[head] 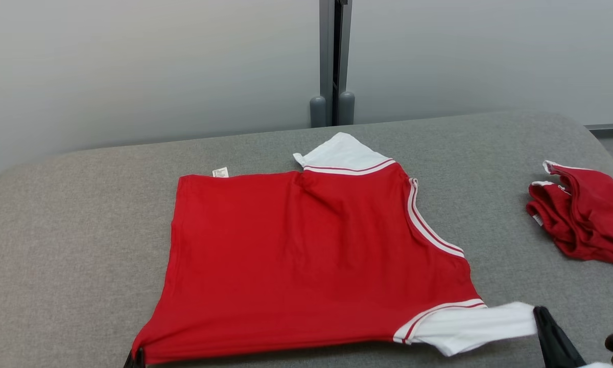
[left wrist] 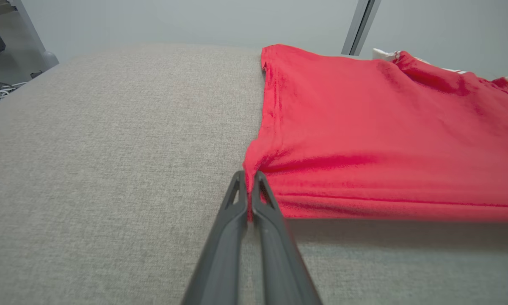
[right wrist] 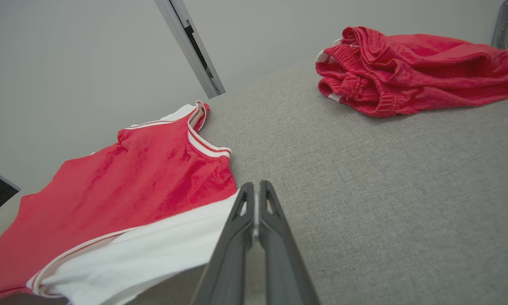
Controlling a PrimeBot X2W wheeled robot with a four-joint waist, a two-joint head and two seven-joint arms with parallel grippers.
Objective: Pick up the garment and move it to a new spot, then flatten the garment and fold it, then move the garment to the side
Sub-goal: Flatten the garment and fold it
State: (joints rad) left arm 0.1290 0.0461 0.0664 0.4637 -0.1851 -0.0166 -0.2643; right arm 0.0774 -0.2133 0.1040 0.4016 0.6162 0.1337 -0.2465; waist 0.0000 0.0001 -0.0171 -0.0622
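Nearest me, my left gripper (left wrist: 249, 176) is clamped on a hem corner of the red shirt (head: 306, 255), and my right gripper (right wrist: 256, 186) is clamped on its white sleeve (head: 470, 324). I count two grippers and one shirt, spread on the grey table (head: 81, 230). One crumpled red pile (head: 587, 220) lies well apart on the right. Both arms reach low, fingers nearly level with the tabletop.
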